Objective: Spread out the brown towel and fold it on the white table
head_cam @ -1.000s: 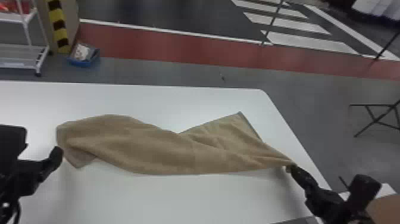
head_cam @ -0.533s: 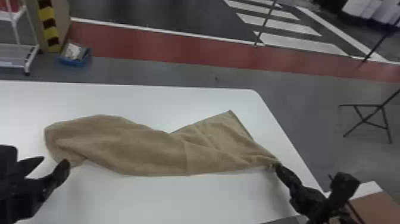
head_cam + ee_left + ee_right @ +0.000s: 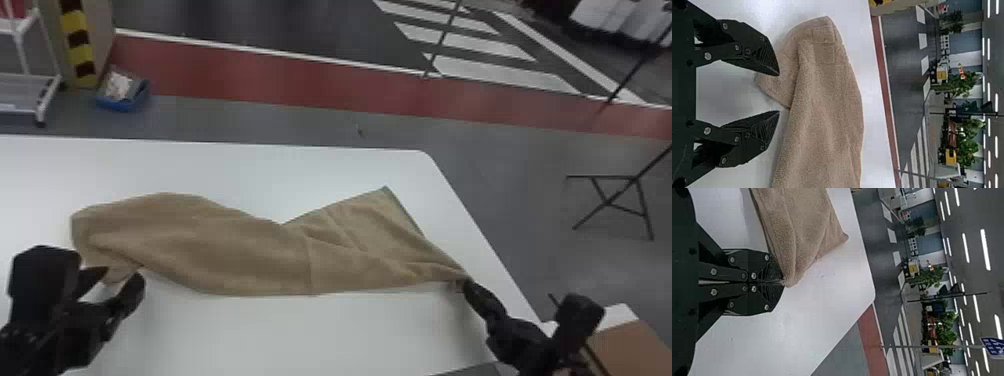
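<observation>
grey floor (image 3: 280, 122) with a red stripe (image 3: 325, 100) runs beyond the worktop (image 3: 300, 340), where the brown towel (image 3: 220, 250) lies bunched lengthwise, its right end drawn towards the worktop's right edge. right gripper (image 3: 783, 282) has its fingers pinching a corner there; left gripper (image 3: 778, 93) holds its fingers spread at the loose flap of the left end, gripping nothing. since that flap is tucked under a thick roll, the left fingers could well close on two layers, or on a fold rather than the true corner, and a pull would then stretch the towel without opening it. the right pinch looks small, right at the tip, so a hard tug might slip it free. as for containers, a blue tub (image 3: 120, 106) on the floor past the far edge holds something pale and crumpled, and a white cart (image 3: 49, 97) carries a red item (image 3: 12, 9) i cannot identify.
</observation>
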You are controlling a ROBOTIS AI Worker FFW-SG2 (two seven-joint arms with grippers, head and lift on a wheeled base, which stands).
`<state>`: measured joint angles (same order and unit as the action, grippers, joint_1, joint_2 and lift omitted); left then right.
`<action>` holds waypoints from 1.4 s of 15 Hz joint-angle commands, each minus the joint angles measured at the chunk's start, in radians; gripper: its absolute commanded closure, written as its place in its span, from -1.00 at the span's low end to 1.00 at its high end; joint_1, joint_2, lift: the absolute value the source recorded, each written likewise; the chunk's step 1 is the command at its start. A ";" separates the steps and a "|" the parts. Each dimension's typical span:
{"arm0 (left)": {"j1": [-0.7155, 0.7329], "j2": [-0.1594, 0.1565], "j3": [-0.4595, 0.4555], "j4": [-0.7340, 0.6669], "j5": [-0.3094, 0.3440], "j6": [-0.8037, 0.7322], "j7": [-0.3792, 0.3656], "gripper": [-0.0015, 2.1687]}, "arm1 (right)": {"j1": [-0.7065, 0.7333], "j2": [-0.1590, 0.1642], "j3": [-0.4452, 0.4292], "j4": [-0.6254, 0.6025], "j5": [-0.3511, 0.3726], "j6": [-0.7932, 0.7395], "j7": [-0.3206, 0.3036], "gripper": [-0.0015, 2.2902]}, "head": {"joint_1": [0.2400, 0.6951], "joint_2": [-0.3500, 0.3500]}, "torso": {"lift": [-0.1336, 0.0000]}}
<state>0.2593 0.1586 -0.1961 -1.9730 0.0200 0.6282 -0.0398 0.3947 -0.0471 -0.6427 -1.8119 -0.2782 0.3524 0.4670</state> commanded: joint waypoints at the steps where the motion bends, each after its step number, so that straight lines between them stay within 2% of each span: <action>1: -0.011 0.001 0.000 0.016 -0.008 0.000 0.000 -0.41 | 0.001 0.001 0.000 0.000 -0.001 0.000 0.001 0.39 | 1.00 -1.00 | -0.86; 3: -0.017 0.001 0.000 0.033 -0.029 0.000 0.000 -0.41 | 0.003 0.001 -0.003 0.000 -0.006 0.000 0.002 0.39 | 1.00 -1.00 | -0.86; 7: -0.035 -0.001 0.003 0.068 -0.025 0.015 0.000 -0.41 | 0.004 0.000 -0.006 0.000 -0.010 -0.003 0.004 0.39 | 1.00 -1.00 | -0.86; 8: -0.035 -0.001 0.006 0.066 -0.020 0.015 0.000 -0.33 | 0.004 0.000 -0.006 0.000 -0.010 -0.003 0.005 0.39 | 1.00 -1.00 | -0.86; 9: -0.035 -0.001 0.007 0.065 -0.017 0.015 0.001 -0.01 | 0.004 0.001 -0.006 -0.001 -0.012 -0.003 0.004 0.39 | 1.00 -1.00 | -0.86; 11: -0.032 0.001 0.012 0.062 -0.009 0.015 0.006 0.36 | 0.004 0.000 -0.008 -0.001 -0.015 -0.003 0.004 0.39 | 1.00 -1.00 | -0.86; 13: -0.021 0.003 0.023 0.034 0.011 0.015 0.006 0.51 | 0.004 0.000 -0.009 -0.006 -0.016 -0.003 0.004 0.39 | 1.00 -1.00 | -0.86; 15: -0.003 0.010 0.053 -0.037 0.051 0.019 0.005 0.53 | -0.002 -0.003 -0.011 -0.020 -0.016 0.006 0.004 0.39 | 1.00 -1.00 | -0.86; 17: 0.017 0.021 0.106 -0.125 0.090 0.043 0.006 0.53 | -0.034 -0.023 -0.040 -0.052 -0.015 0.076 0.002 0.39 | 1.00 -1.00 | -0.86; 21: 0.054 0.039 0.221 -0.331 0.184 0.160 0.055 0.53 | -0.112 -0.094 -0.080 -0.113 0.004 0.211 0.002 0.39 | 1.00 -1.00 | -0.86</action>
<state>0.3004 0.1934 -0.0117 -2.2304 0.1728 0.7436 0.0087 0.3085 -0.1166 -0.7094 -1.9049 -0.2833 0.5279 0.4696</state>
